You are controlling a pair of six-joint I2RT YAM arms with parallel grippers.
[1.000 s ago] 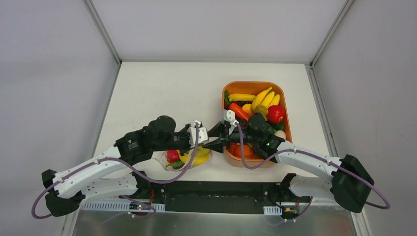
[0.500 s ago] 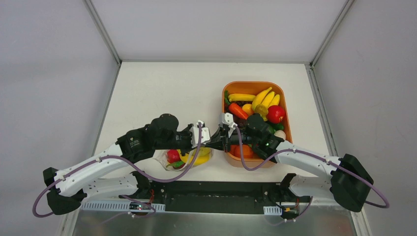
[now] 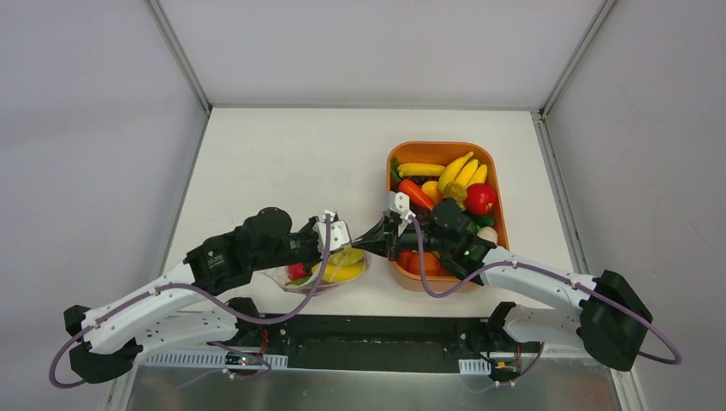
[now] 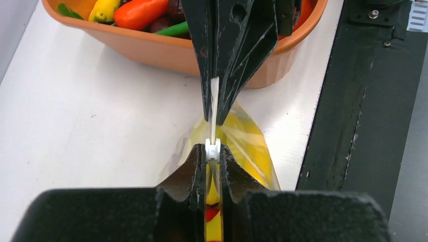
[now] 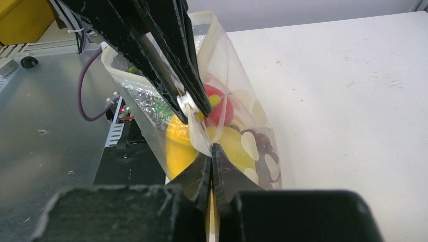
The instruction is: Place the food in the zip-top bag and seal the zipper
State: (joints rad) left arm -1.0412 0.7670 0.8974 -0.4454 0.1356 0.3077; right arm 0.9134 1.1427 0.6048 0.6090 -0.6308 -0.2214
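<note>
The clear dotted zip-top bag (image 3: 330,272) stands lifted at the table's near edge, between both arms. Inside it show food pieces: a yellow lemon (image 5: 234,146), a red piece (image 5: 222,108) and purple grapes (image 5: 263,143). My left gripper (image 4: 213,148) is shut on the white slider (image 5: 184,100) of the zipper (image 4: 214,96). Facing it tip to tip, my right gripper (image 5: 212,147) is shut on the bag's top edge just beyond the slider. In the top view the left gripper (image 3: 336,233) and right gripper (image 3: 370,245) almost meet.
An orange tray (image 3: 437,145) holding bananas (image 3: 462,171), a red fruit (image 3: 481,199) and other food sits right of the bag, close behind the right gripper. The black base plate (image 3: 368,330) runs along the near edge. Grey walls enclose the table.
The right gripper has closed on the bag's edge. The left arm has drawn back to the left with the slider, and the bag is pulled taut between the two grippers.
</note>
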